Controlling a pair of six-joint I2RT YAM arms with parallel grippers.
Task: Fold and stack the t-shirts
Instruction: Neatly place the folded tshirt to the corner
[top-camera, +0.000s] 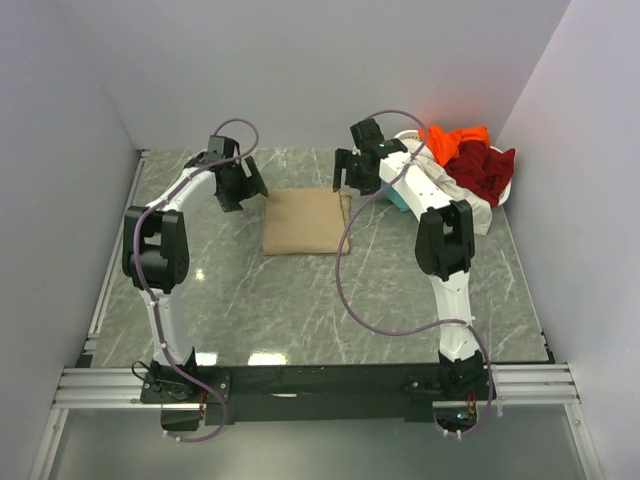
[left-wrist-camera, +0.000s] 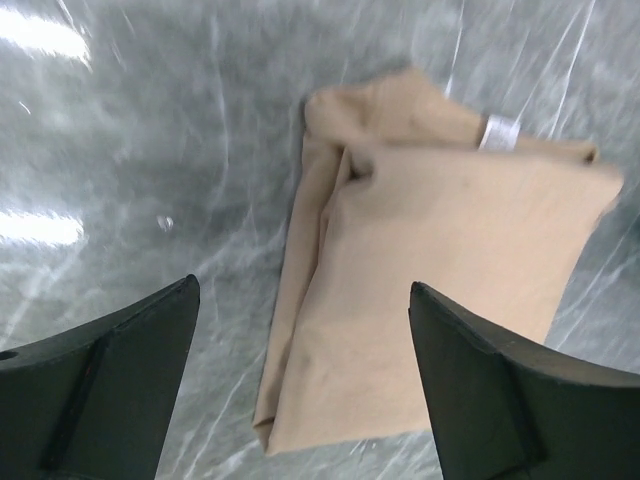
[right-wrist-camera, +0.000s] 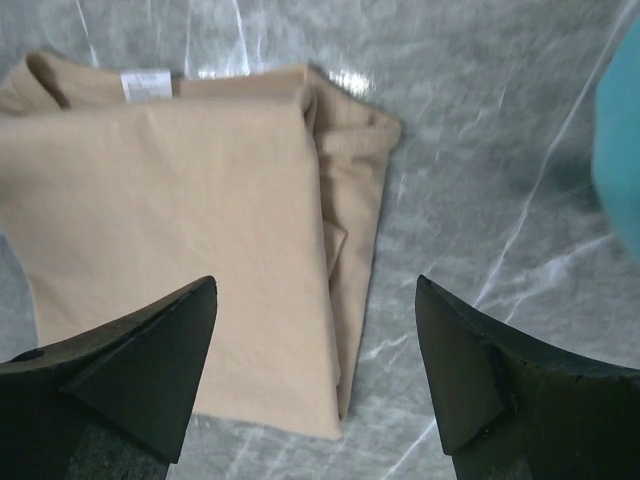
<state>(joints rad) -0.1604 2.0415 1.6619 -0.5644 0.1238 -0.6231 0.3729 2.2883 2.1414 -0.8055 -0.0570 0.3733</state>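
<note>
Tan folded t-shirt (top-camera: 305, 221), label (right-wrist-camera: 146, 84) in wrist views only; orange t-shirt (top-camera: 455, 135) overhead only; left fingers (left-wrist-camera: 100, 390), right fingers (right-wrist-camera: 120, 370) apart, empty

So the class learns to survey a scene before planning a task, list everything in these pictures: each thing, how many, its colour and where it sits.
tan t-shirt: one, tan, folded flat mid-table between the arms
orange t-shirt: one, bright orange, crumpled atop the far-right pile
dark red t-shirt: one, dark red, crumpled in that pile beside the orange
cream-white t-shirt: one, whitish, under the pile
teal t-shirt: one, teal, a sliver beside the right arm
table: one, grey-green marble pattern
cables: two, purple, one along each arm
left fingers: two, black, open above the tan shirt
right fingers: two, black, open above the tan shirt
</note>
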